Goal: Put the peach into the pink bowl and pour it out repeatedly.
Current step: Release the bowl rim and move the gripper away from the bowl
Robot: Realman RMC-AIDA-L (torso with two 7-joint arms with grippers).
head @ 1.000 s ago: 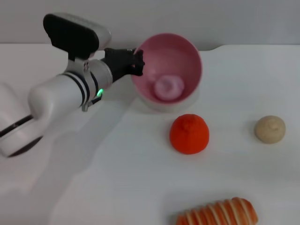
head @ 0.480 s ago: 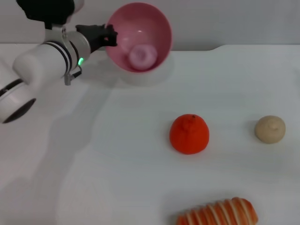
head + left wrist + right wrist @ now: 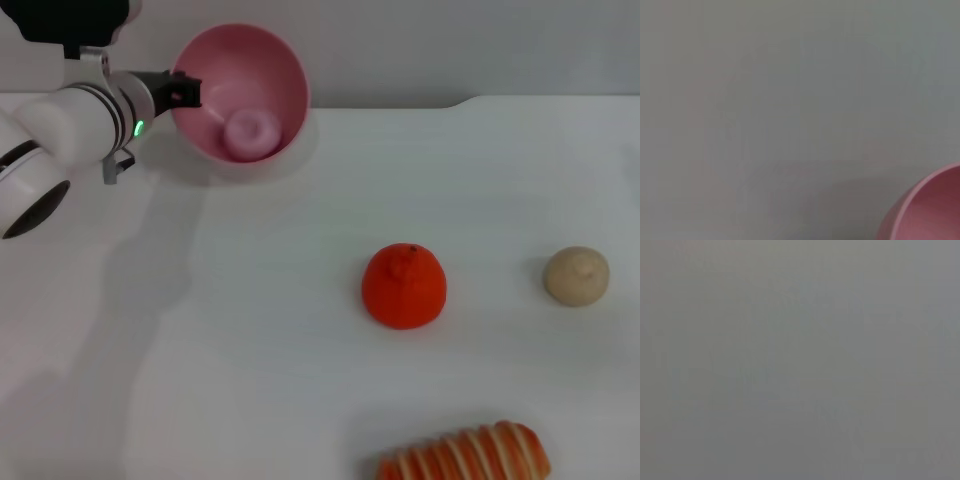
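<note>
Landmark: the smooth, glossy, deep round pink plastic bowl (image 3: 240, 95), far-left part of the white table (image 3: 300, 380) in the head view.

Left of bowl: the white left arm with black bands and a green light reaches in from the left edge. Its black left gripper (image 3: 183, 90) is clenched on the bowl's left rim. The bowl is tilted, mouth turned toward the camera and slightly right, so the inside wall is fully visible. It looks raised, with a soft shadow on the table just below it, but I can't tell for sure whether the base touches the surface.

Inside bowl: the small pale pink round toy peach (image 3: 252, 133) sits against the lower inner wall, right of centre. Not spilled; fully within the rim.

Left wrist view: only a pink curve of the bowl's rim (image 3: 935, 210) at one corner, the rest plain grey. Own fingers not visible there.

Right of bowl, nearer the camera: a bright orange-red round toy fruit (image 3: 404, 286) stands on the table, well apart from the bowl. Further right of the bowl: a small beige lumpy ball (image 3: 576, 276), well apart from the orange fruit.

Nearest edge, right of bowl: an orange-and-white striped elongated item (image 3: 465, 455), partly cut off by the frame.

Right gripper: not seen anywhere; the right wrist view is uniform grey.
</note>
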